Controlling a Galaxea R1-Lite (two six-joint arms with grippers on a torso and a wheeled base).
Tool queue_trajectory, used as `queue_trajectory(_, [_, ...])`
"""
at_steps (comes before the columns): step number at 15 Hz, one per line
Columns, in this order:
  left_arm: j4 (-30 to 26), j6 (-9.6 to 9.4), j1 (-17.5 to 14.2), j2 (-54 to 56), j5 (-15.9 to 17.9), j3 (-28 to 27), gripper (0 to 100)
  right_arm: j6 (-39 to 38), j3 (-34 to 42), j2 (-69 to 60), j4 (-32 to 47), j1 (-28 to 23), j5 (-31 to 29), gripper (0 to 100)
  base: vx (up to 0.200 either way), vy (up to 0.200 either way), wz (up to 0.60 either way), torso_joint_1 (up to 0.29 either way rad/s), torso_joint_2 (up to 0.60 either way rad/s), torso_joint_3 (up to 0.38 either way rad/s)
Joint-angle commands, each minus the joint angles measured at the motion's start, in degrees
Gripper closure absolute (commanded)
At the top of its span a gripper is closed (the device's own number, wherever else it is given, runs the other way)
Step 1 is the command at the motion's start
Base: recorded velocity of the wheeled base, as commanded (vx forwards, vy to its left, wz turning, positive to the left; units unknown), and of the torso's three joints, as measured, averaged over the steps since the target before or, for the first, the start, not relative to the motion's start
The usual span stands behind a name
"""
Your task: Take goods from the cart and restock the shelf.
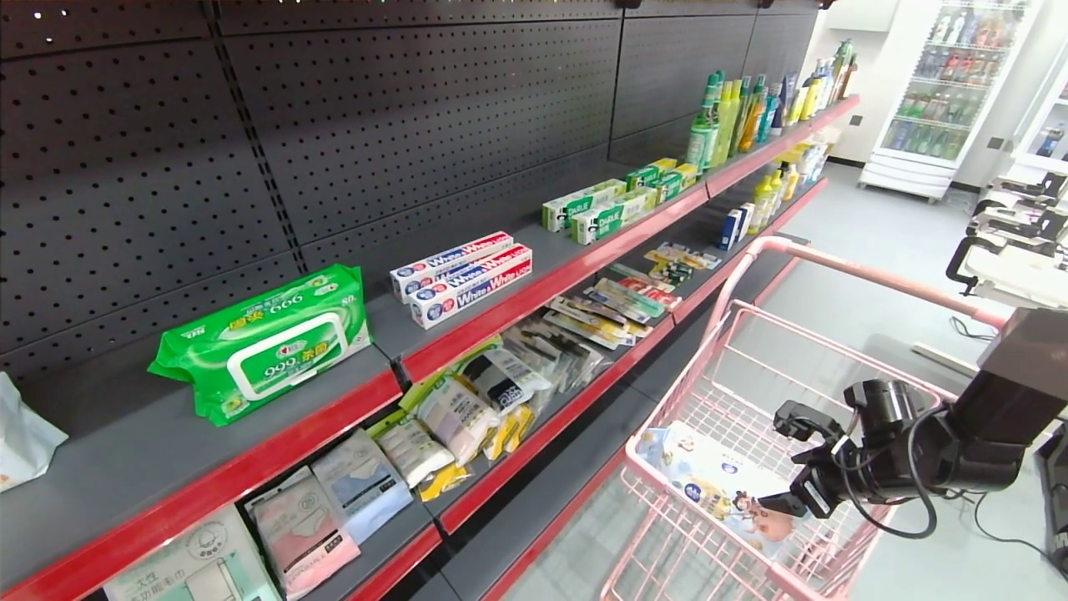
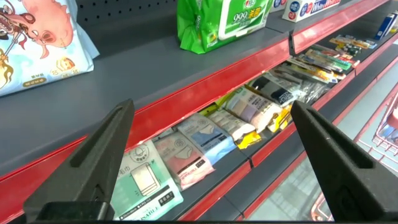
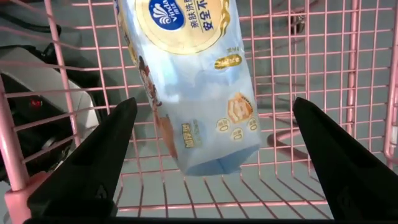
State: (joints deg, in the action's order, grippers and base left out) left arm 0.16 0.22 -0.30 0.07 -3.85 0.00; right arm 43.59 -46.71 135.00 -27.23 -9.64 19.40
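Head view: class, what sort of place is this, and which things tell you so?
Most likely a small supermarket or convenience store aisle: long red-edged shelves stocked with toothpaste boxes, a pink shopping cart, and a glass-door drinks fridge in the far corner.

Right arm (image 1: 984, 451), lower right of frame: matte black, boxy link, cylindrical joints, black cables (image 1: 914, 484) looping beneath. Right pincer (image 1: 788, 463) black. Left pincer (image 2: 212, 109): two matte black wedge fingers (image 2: 106, 155), tapering to blunt tips
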Motion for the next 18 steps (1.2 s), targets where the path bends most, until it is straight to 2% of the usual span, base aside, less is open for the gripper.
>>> queue_trajectory(1, [0.02,0.04,-0.05,-0.07,-0.01,0.00,0,0.35,-1.19,1.58,-0.01,0.15,0.29,0,0.000,0.000,0.00,0.000,0.00,0.000])
queue_trajectory(6, [0.02,0.04,-0.05,-0.07,-0.01,0.00,0,0.26,-4.88,5.01,0.69,0.33,1.08,0,0.000,0.000,0.00,0.000,0.00,0.000])
queue_trajectory(10, [0.02,0.04,-0.05,-0.07,-0.01,0.00,0,0.53,-4.79,5.10,0.69,1.29,3.54,0,0.000,0.000,0.00,0.000,0.00,0.000])
queue_trajectory(18, [0.02,0.04,-0.05,-0.07,-0.01,0.00,0,0.44,-4.35,5.01,0.60,1.56,3.28,0,0.000,0.000,0.00,-0.007,0.01,0.008])
